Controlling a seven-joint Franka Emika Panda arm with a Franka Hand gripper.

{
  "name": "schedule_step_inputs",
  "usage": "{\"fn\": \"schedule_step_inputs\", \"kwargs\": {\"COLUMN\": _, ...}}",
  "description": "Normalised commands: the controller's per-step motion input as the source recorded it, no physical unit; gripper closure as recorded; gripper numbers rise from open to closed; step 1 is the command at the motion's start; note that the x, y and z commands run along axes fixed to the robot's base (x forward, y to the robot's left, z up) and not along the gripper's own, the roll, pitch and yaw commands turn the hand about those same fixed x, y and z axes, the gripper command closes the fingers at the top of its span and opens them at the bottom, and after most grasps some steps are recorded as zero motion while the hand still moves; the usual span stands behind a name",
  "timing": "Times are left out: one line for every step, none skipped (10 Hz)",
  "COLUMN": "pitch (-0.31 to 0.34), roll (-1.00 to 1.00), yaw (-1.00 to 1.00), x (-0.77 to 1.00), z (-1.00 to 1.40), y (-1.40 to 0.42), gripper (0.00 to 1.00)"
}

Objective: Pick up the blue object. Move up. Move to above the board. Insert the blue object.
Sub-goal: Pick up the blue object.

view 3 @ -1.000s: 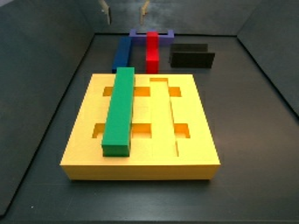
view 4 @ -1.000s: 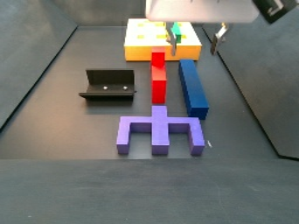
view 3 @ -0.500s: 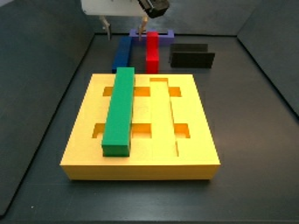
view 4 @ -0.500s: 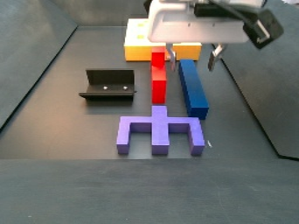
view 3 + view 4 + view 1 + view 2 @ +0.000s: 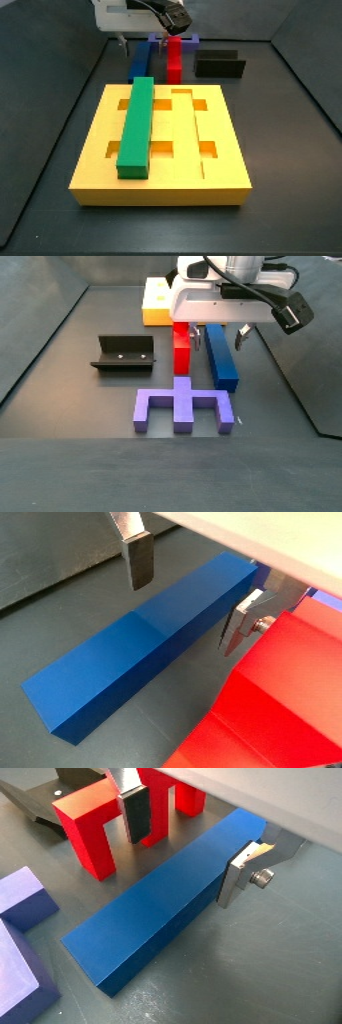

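The blue object (image 5: 134, 662) is a long dark-blue bar lying flat on the dark floor; it shows in both wrist views (image 5: 160, 908) and both side views (image 5: 140, 63) (image 5: 223, 361). My gripper (image 5: 187, 590) is open and straddles the bar near its middle, one finger on each long side with a gap to each face, as also shown in a wrist view (image 5: 187, 846). It hangs low over the bar in both side views (image 5: 221, 338) (image 5: 142, 42). The yellow board (image 5: 221, 135) (image 5: 158, 306) lies apart from the bar.
A green bar (image 5: 136, 125) lies in a board groove. A red piece (image 5: 182, 344) (image 5: 100, 828) (image 5: 281, 702) lies close beside the blue bar. A purple bracket block (image 5: 185, 406) (image 5: 20, 958) sits past its end. The black fixture (image 5: 127, 353) (image 5: 221, 65) stands nearby.
My gripper has moved straight down over the blue bar, so its open fingers now stand on both sides of the bar. The pieces have not moved.
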Motion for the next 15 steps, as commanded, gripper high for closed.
{"fn": "schedule_step_inputs", "kwargs": {"pitch": -0.140, "roll": 0.00, "yaw": 0.00, "x": -0.11, "z": -0.20, "y": 0.00, "gripper": 0.00}}
{"fn": "schedule_step_inputs", "kwargs": {"pitch": -0.146, "roll": 0.00, "yaw": 0.00, "x": -0.11, "z": -0.19, "y": 0.00, "gripper": 0.00}}
{"fn": "schedule_step_inputs", "kwargs": {"pitch": -0.153, "roll": 0.00, "yaw": 0.00, "x": -0.14, "z": -0.19, "y": 0.00, "gripper": 0.00}}
{"fn": "schedule_step_inputs", "kwargs": {"pitch": -0.164, "roll": 0.00, "yaw": 0.00, "x": -0.16, "z": -0.22, "y": 0.00, "gripper": 0.00}}
{"fn": "schedule_step_inputs", "kwargs": {"pitch": -0.149, "roll": 0.00, "yaw": 0.00, "x": -0.15, "z": -0.15, "y": 0.00, "gripper": 0.00}}
{"fn": "schedule_step_inputs", "kwargs": {"pitch": -0.131, "roll": 0.00, "yaw": 0.00, "x": -0.03, "z": -0.24, "y": 0.00, "gripper": 0.00}}
{"fn": "schedule_step_inputs", "kwargs": {"pitch": -0.096, "roll": 0.01, "yaw": 0.00, "x": 0.00, "z": -0.25, "y": 0.00, "gripper": 0.00}}
{"fn": "schedule_step_inputs", "kwargs": {"pitch": -0.051, "roll": 0.00, "yaw": 0.00, "x": 0.00, "z": -0.21, "y": 0.00, "gripper": 0.00}}
{"fn": "schedule_step_inputs", "kwargs": {"pitch": 0.000, "roll": 0.00, "yaw": 0.00, "x": 0.00, "z": -0.06, "y": 0.03, "gripper": 0.00}}
{"fn": "schedule_step_inputs", "kwargs": {"pitch": 0.000, "roll": 0.00, "yaw": 0.00, "x": 0.00, "z": 0.00, "y": 0.00, "gripper": 0.00}}
{"fn": "schedule_step_inputs", "kwargs": {"pitch": 0.000, "roll": 0.00, "yaw": 0.00, "x": 0.00, "z": 0.00, "y": 0.00, "gripper": 1.00}}
{"fn": "schedule_step_inputs", "kwargs": {"pitch": 0.000, "roll": 0.00, "yaw": 0.00, "x": 0.00, "z": 0.00, "y": 0.00, "gripper": 1.00}}
{"fn": "schedule_step_inputs", "kwargs": {"pitch": 0.000, "roll": 0.00, "yaw": 0.00, "x": 0.00, "z": 0.00, "y": 0.00, "gripper": 1.00}}
{"fn": "schedule_step_inputs", "kwargs": {"pitch": 0.000, "roll": 0.00, "yaw": 0.00, "x": 0.00, "z": 0.00, "y": 0.00, "gripper": 1.00}}
{"fn": "schedule_step_inputs", "kwargs": {"pitch": 0.000, "roll": 0.00, "yaw": 0.00, "x": 0.00, "z": 0.00, "y": 0.00, "gripper": 1.00}}
